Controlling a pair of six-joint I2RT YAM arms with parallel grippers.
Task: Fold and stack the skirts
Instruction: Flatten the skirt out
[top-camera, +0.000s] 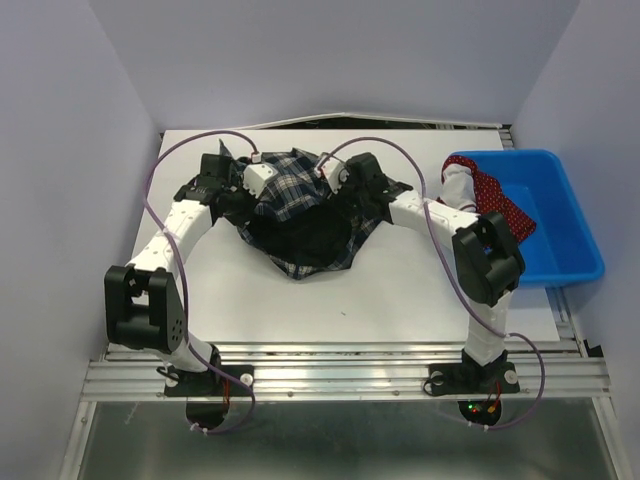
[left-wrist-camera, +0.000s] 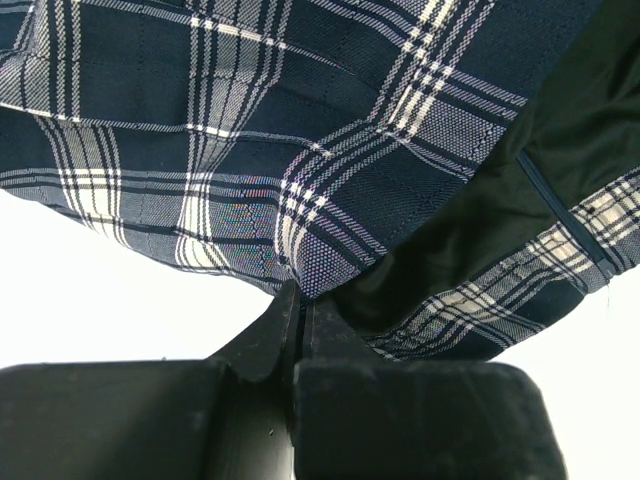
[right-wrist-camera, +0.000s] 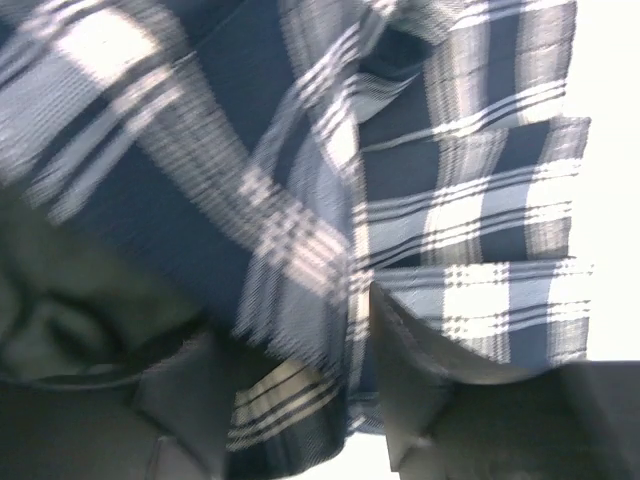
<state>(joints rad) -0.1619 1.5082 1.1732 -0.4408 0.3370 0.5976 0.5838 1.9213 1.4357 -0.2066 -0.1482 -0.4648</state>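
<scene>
The plaid skirt (top-camera: 305, 205) lies bunched at the far middle of the white table (top-camera: 400, 290), its dark lining turned up. My left gripper (top-camera: 256, 181) is at its left edge; in the left wrist view the gripper (left-wrist-camera: 298, 296) is shut on a corner of the plaid skirt (left-wrist-camera: 250, 170). My right gripper (top-camera: 335, 172) is at its far right edge; in the right wrist view the gripper (right-wrist-camera: 295, 320) has its fingers apart with folds of the plaid skirt (right-wrist-camera: 460, 220) between them, blurred. The red polka-dot skirt (top-camera: 497, 202) hangs over the bin's left rim.
A blue plastic bin (top-camera: 560, 230) stands at the table's right edge, beside the right arm's elbow (top-camera: 488, 258). Grey walls close in the left, right and far sides. Purple cables loop over both arms.
</scene>
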